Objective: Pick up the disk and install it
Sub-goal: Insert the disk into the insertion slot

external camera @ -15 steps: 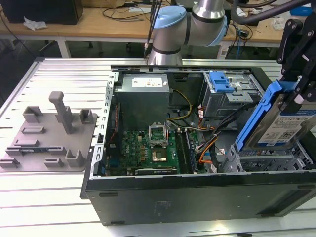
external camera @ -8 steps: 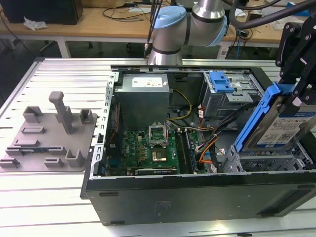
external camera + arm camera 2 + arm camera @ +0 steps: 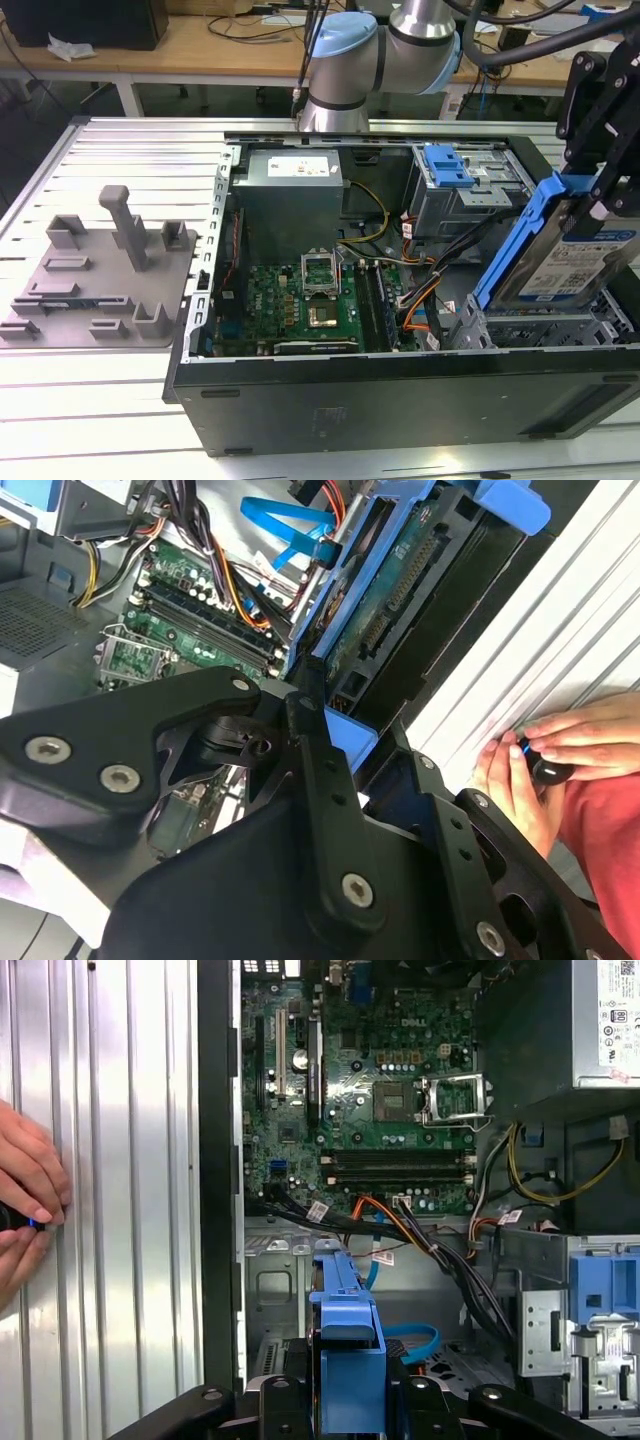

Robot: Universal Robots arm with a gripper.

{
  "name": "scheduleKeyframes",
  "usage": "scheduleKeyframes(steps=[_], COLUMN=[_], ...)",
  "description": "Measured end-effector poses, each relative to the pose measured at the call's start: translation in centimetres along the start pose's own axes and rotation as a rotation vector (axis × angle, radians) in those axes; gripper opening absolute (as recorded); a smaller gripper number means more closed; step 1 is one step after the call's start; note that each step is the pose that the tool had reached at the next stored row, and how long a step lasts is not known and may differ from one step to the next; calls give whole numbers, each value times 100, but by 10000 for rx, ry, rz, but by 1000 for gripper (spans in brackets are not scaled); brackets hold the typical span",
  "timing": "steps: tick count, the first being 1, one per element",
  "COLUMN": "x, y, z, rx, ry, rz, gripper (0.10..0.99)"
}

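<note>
One disk (image 3: 565,262) clamped in the pincer (image 3: 603,200), right edge of exterior view | long axis steeply tilted, upper end toward frame right | lower end meets drive cage (image 3: 605,318) directly beneath; seating unclear

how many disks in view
1. The disk, in its blue frame, hangs tilted over the computer case's end at the exterior view's right, gripped by the fingers. More may be hidden inside the case.
</note>
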State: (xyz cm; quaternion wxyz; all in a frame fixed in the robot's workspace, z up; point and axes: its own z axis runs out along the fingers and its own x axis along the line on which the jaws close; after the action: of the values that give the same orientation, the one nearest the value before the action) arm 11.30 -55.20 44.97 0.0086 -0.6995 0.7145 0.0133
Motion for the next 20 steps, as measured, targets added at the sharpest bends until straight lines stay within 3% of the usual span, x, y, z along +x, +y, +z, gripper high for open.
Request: scheduleKeyframes(steps=[20], x=[7], y=[-2], z=[205], rx=[0], ry=[-6], rz=[0], gripper=[369])
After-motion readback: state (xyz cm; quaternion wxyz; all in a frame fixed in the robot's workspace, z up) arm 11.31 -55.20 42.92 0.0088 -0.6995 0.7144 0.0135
